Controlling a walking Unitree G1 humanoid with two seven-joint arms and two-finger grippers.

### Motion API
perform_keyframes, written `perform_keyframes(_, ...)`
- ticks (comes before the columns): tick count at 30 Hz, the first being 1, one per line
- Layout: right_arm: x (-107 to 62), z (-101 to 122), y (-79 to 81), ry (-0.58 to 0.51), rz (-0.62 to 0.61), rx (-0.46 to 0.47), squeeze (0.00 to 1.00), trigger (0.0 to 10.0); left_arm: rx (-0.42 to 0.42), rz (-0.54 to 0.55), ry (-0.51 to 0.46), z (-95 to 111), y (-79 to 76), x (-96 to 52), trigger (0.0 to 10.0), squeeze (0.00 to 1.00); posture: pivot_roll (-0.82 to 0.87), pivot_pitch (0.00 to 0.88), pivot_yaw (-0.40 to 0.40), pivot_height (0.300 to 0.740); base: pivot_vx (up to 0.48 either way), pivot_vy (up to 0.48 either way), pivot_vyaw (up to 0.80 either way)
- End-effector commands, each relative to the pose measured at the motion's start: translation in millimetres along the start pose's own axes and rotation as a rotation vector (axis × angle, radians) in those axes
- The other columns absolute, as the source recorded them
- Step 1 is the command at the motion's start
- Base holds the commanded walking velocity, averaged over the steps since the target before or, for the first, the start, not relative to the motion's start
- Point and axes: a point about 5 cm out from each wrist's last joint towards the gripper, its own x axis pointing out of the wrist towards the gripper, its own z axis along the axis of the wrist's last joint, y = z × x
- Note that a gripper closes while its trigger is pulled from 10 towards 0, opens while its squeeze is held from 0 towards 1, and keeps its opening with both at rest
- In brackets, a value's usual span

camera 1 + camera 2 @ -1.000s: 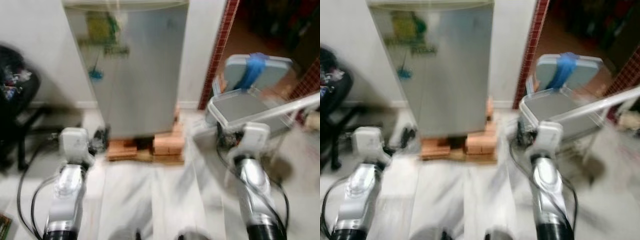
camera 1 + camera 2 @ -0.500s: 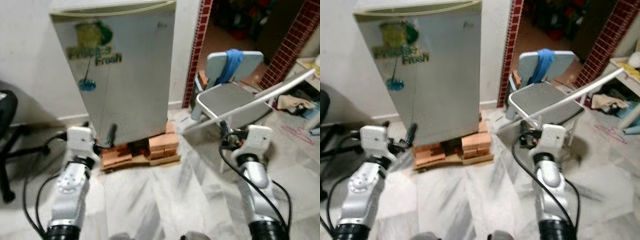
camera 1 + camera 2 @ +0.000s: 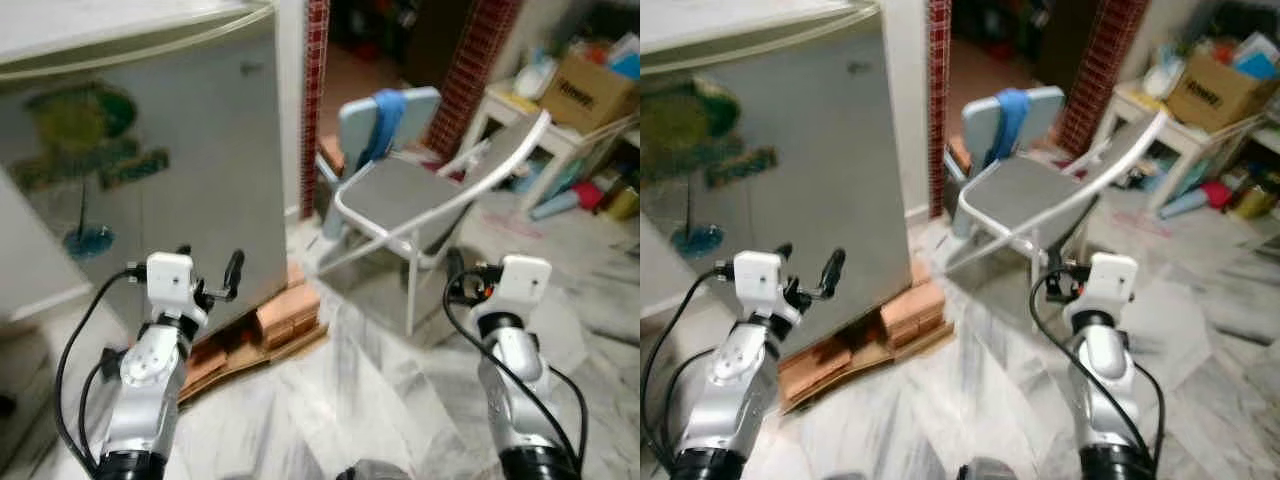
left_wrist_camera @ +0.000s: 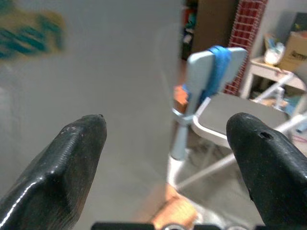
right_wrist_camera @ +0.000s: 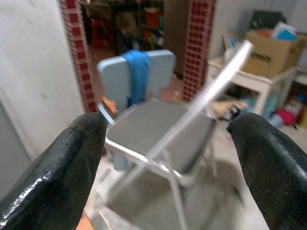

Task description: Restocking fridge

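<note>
A silver fridge with a green and blue sticker stands at the left, its door shut, raised on bricks and wooden boards. My left gripper is held up in front of the fridge's right part, open, with nothing between its fingers. My right gripper is also raised and open, with nothing in it, and looks toward a grey folding chair. In the eye views the right wrist sits below the right part of that chair.
A blue cloth hangs over the chair's back, and a white bar leans across its seat. Red brick pillars frame a dark doorway behind. A white table with a cardboard box and clutter stands at the right. The floor is pale marble.
The whole picture has swung: the fridge has slid to the left and the chair to the middle, so the camera has turned right. Both grippers stay raised and open.
</note>
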Motion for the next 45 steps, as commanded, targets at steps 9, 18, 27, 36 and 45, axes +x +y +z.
perform_keyframes(9, 3.3, 4, 8.2, -0.013, 0.032, 0.007, 0.00, 10.0, 0.024, -0.002, 0.033, -9, -1.0, -8.5, 10.0, 0.00, 0.04, 0.000, -0.027, 0.740, 0.028, 0.338, 0.00)
perform_keyframes(18, -2.0, -3, 4.5, 0.007, 0.003, 0.002, 0.00, 10.0, 0.039, 0.023, 0.095, -23, 0.1, -18.5, 10.0, 0.00, 0.05, 0.000, -0.030, 0.740, 0.000, 0.000, 0.00)
perform_keyframes(27, -3.2, -7, 5.8, 0.022, -0.002, 0.005, 0.00, 10.0, 0.005, -0.013, 0.125, -30, -4.0, -25.9, 10.0, 0.00, 0.05, 0.000, -0.030, 0.740, 0.000, 0.270, 0.00)
perform_keyframes(36, 2.5, -4, 6.1, 0.015, -0.002, 0.002, 0.00, 10.0, 0.004, -0.021, 0.126, -29, -4.7, -26.4, 10.0, 0.00, 0.06, 0.000, -0.030, 0.740, 0.000, 0.480, 0.00)
perform_keyframes(45, 2.9, -6, 6.7, 0.023, -0.003, -0.001, 0.00, 10.0, 0.016, -0.035, 0.135, -31, -7.8, -31.5, 10.0, 0.00, 0.06, 0.000, -0.030, 0.740, 0.000, 0.480, 0.00)
